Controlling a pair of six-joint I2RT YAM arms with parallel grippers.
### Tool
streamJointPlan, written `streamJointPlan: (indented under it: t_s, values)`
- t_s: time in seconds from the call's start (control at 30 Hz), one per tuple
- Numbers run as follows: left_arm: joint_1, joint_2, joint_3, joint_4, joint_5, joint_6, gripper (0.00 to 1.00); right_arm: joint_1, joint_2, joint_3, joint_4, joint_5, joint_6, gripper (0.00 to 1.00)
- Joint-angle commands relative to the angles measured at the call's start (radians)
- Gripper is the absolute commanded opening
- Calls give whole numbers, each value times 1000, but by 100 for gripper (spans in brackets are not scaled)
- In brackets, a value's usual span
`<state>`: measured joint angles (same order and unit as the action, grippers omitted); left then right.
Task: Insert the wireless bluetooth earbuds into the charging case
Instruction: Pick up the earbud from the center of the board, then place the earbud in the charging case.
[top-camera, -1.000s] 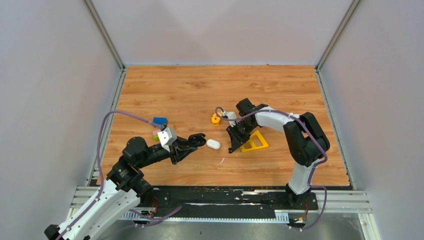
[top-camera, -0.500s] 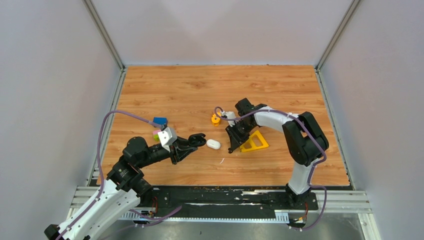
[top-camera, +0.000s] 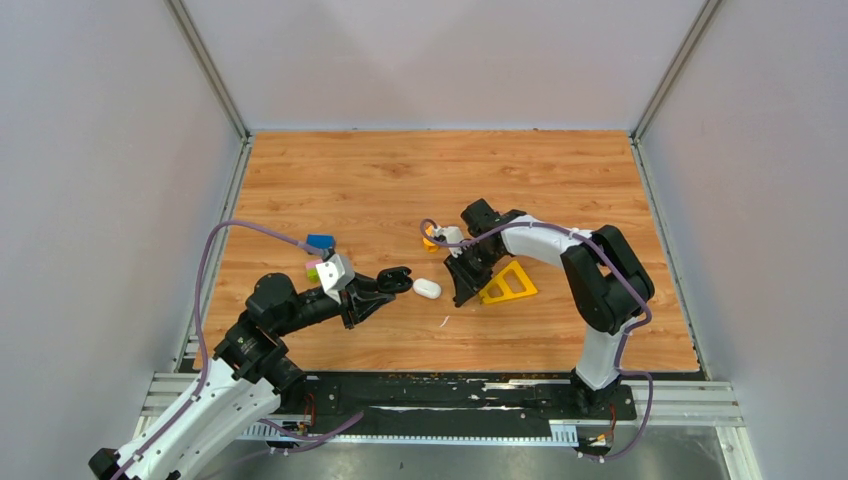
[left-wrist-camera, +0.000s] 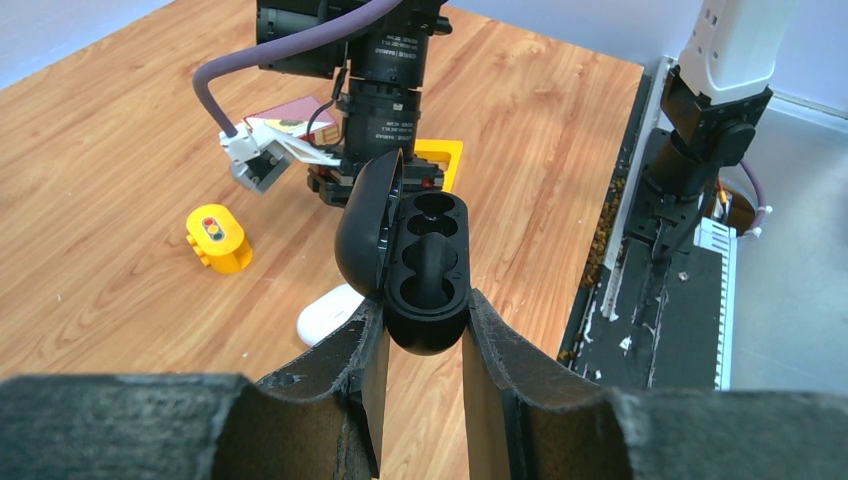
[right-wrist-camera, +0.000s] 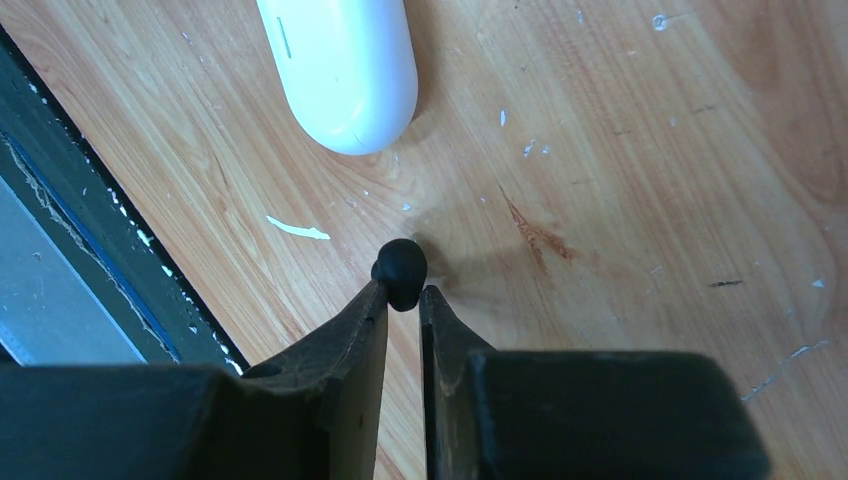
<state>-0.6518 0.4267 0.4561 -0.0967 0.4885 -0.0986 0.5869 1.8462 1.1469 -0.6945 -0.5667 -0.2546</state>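
Note:
My left gripper (top-camera: 396, 280) is shut on a black charging case (left-wrist-camera: 425, 262), held above the table. Its lid is open and both sockets look empty. My right gripper (right-wrist-camera: 403, 295) is shut on a small black earbud (right-wrist-camera: 400, 270) at its fingertips, just above the wood. In the top view the right gripper (top-camera: 462, 294) is a little right of a closed white charging case (top-camera: 427, 288), which lies on the table between the two grippers. The white case also shows in the right wrist view (right-wrist-camera: 340, 70). The white earbuds and any other black earbud are out of view.
A yellow triangle (top-camera: 508, 285) lies just right of the right gripper. A small yellow block (top-camera: 431, 238) sits behind it. A blue block (top-camera: 320, 241) and a green-pink block (top-camera: 313, 268) lie by the left arm. A white scrap (top-camera: 443, 321) lies nearer the front edge.
My right gripper has moved a little to the left with the black earbud, closer to the white case. The left arm has not moved.

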Motion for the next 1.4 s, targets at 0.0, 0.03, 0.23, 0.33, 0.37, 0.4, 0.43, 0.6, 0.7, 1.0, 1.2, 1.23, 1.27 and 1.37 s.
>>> streamJointPlan:
  t_s: [0.0,0.03,0.23,0.33,0.37,0.4,0.43,0.6,0.7,1.0,1.2,1.23,1.27,1.37]
  values:
    - [4,6,3,20,12,10,0,5,-18,29,11,7,9,18]
    - [4,6,3,20,12,10,0,5,-25,27,13,9,9,17]
    - [4,6,3,20,14,10,0,7,-39,13,23,1,5,16]
    - [4,5,3,20,13,10,0,7,-31,18,19,3,-5,10]
    - [4,6,3,19,13,10,0,7,-32,21,13,1,-9,7]
    - [3,5,3,18,14,10,0,7,-35,25,7,1,-14,6]
    - [4,4,3,18,13,10,0,7,-43,28,3,0,-20,4]
    - [4,3,3,18,14,13,0,7,-124,42,-55,-14,-104,1]
    - [4,3,3,20,14,13,0,7,-185,60,-111,-4,-179,0]
    - [4,17,2,21,20,15,0,10,-466,152,-329,17,-598,0]
    - [4,41,4,22,33,20,0,100,-551,312,-547,102,-873,0]
    - [4,44,4,20,34,22,0,134,-550,339,-569,136,-890,0]
    - [4,47,4,19,35,25,1,165,-545,366,-592,183,-905,0]
    - [4,66,5,19,50,33,1,267,-513,459,-660,250,-900,0]
